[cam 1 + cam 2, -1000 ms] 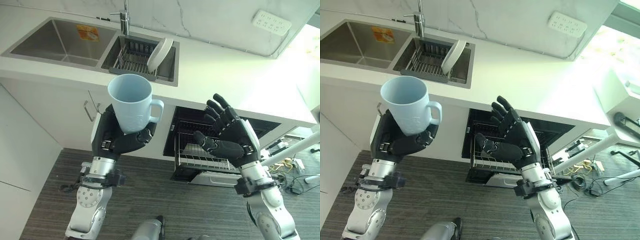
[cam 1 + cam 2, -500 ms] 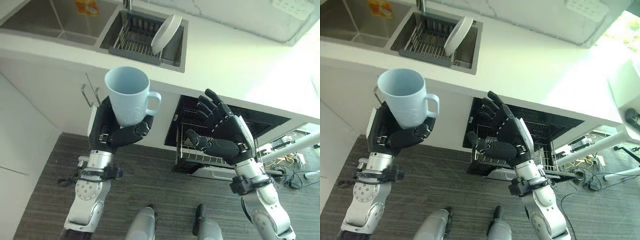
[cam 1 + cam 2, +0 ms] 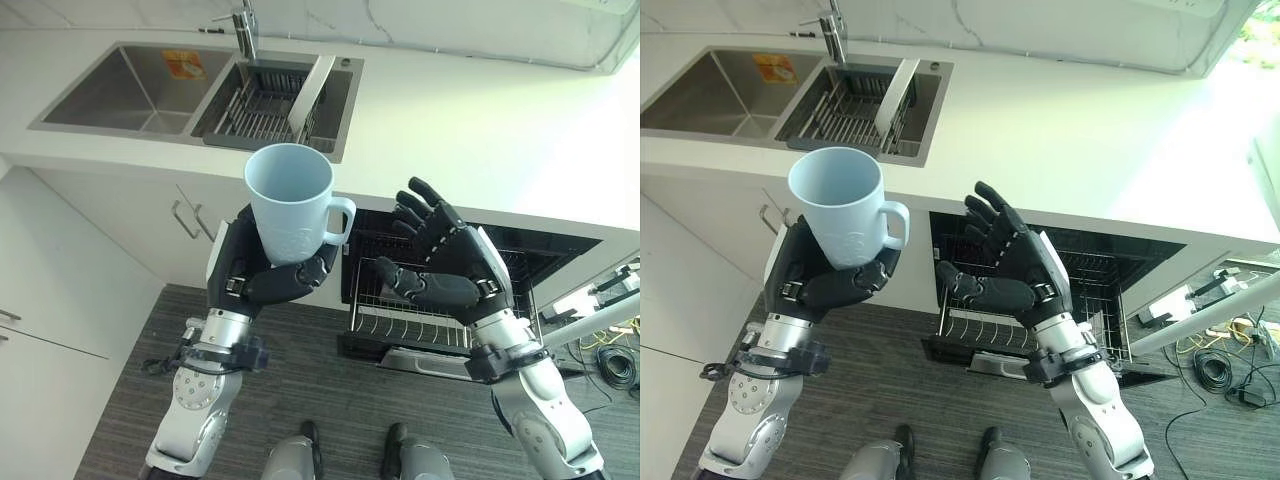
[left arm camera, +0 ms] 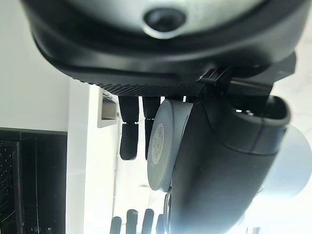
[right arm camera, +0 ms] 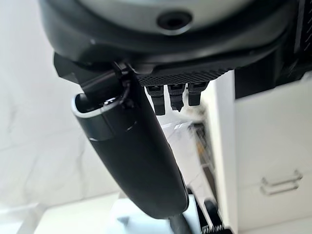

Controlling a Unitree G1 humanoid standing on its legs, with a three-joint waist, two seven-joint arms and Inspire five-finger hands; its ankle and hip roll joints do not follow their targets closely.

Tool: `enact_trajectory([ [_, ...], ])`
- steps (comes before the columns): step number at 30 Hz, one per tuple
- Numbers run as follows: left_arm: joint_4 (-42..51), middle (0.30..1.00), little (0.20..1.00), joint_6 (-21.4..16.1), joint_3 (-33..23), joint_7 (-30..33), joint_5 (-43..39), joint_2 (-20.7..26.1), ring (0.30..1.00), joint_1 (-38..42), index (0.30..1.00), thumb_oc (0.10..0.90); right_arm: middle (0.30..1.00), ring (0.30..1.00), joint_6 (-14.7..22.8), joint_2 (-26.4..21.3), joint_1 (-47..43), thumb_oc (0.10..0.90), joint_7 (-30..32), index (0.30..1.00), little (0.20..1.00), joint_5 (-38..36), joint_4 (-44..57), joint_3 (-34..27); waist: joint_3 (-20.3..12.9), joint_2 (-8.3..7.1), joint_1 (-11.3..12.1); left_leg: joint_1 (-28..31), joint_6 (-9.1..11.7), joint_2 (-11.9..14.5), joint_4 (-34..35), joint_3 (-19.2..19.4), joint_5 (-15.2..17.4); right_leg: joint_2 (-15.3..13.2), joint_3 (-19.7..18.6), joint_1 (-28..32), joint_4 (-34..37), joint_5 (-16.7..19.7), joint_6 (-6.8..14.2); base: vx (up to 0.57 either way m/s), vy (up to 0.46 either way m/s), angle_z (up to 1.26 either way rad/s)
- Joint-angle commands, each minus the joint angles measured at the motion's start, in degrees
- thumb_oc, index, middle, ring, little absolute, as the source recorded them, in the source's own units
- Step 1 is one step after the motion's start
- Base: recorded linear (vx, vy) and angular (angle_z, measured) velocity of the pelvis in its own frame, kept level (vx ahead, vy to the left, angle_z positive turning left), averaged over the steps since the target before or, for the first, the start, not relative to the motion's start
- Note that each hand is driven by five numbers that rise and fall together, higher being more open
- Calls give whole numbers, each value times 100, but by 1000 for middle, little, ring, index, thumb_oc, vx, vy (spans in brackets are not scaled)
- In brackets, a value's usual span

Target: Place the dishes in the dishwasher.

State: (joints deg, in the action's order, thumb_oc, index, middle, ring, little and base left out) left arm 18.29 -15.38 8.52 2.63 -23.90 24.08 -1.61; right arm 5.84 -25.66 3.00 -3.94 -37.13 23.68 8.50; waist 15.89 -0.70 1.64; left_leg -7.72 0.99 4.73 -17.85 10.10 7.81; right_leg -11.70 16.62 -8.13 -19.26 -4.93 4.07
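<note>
A: Item one, left eye view?
B: Pale blue mug (image 3: 291,204), upright, handle toward the robot's right, held by the left robot hand (image 3: 268,277) with fingers and thumb curled round its lower part. The mug's base is hidden inside that grip. A faint relief mark on its wall is too faint to read.

A: The other robot hand?
B: Right robot hand (image 3: 452,270), fingers spread and straight, holding nothing, just beside the mug but apart from it. It covers part of the dishwasher rack (image 3: 420,322), which is pulled out of the open dishwasher (image 3: 545,252) under the white counter (image 3: 480,130).

A: Right eye view?
B: Same scene. The sink (image 3: 702,92) carries an orange sticker (image 3: 773,68) (print illegible). The drying rack (image 3: 845,112) sits in the neighbouring basin with a white plate (image 3: 898,95) standing on edge in it; the tap (image 3: 830,32) is cut off at the top edge.

A: Left wrist view?
B: The mug's round underside shows past the thumb, with ring-shaped lettering, unreadable. Fingers wrap behind the mug, largely hidden by the dark bulk.

A: Right wrist view?
B: Thumb standing out, fingertips (image 5: 159,101) in a straight row, nothing between them. Cupboard handle (image 5: 280,182) blurred beyond.
</note>
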Motion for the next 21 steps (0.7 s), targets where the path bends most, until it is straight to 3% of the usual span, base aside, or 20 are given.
enact_trajectory([
  [1,458,300,300,-578,-94,31,191,214,300,372,300,400,900,900,726,127,-224,800,-49,900,900,79,300,-297,-698,-91,-98,129,129,169,66,80,594,-57,-44,78,207,-370,441,27,98,-3],
  [6,298,300,300,-475,-6,48,187,191,300,565,300,400,900,900,559,110,-362,800,81,900,900,71,249,-433,-707,-114,-143,258,81,-26,66,-122,731,-15,-34,167,207,-355,467,52,125,-5],
  [8,218,300,300,-492,8,-23,262,234,300,515,300,400,900,900,538,124,-333,800,-9,900,900,-12,258,-473,-668,-67,-250,300,-28,-63,66,-316,747,199,-268,314,207,-227,451,116,101,-4],
  [9,199,300,300,-537,19,-110,341,208,300,489,300,400,900,900,591,167,-218,800,-27,900,900,-44,323,-501,-618,-43,-351,311,-110,-89,66,-490,725,331,-607,348,207,-39,490,83,-86,0],
  [10,176,300,300,-576,47,-165,434,202,300,494,300,400,900,900,667,223,-102,800,-33,900,900,-69,351,-507,-604,-63,-408,287,-152,-114,66,-592,714,344,-808,269,207,27,520,97,-180,15],
  [12,88,300,300,-581,82,-120,454,249,300,611,300,400,900,900,776,353,-24,800,-48,900,900,-2,324,-456,-572,-138,-413,239,-126,-93,66,-671,701,102,-1000,130,207,50,566,19,-367,53],
  [14,94,300,300,-583,29,-9,503,339,300,732,300,400,900,900,847,437,-186,800,5,900,900,46,262,-319,-518,-229,-261,197,-34,73,66,-571,699,-222,-787,6,207,185,680,-73,-524,53],
  [15,102,300,300,-604,-15,11,477,374,300,801,300,400,900,900,953,418,-335,800,-13,900,900,39,159,-280,-470,-245,-215,137,27,210,66,-541,680,-219,-817,-99,207,26,729,-83,-541,0],
  [16,133,300,300,-588,-41,61,526,397,300,849,300,400,900,900,948,426,-410,800,-43,900,900,18,150,-288,-472,-260,-135,69,129,376,66,-427,613,-314,-559,-113,207,-50,736,-53,-452,-18],
  [21,164,300,300,-631,-19,302,464,270,300,807,300,400,900,900,740,305,-637,800,113,900,900,-63,181,-434,-592,-204,-221,82,413,902,66,-107,380,-116,-417,-182,207,-261,506,6,-254,-24],
])
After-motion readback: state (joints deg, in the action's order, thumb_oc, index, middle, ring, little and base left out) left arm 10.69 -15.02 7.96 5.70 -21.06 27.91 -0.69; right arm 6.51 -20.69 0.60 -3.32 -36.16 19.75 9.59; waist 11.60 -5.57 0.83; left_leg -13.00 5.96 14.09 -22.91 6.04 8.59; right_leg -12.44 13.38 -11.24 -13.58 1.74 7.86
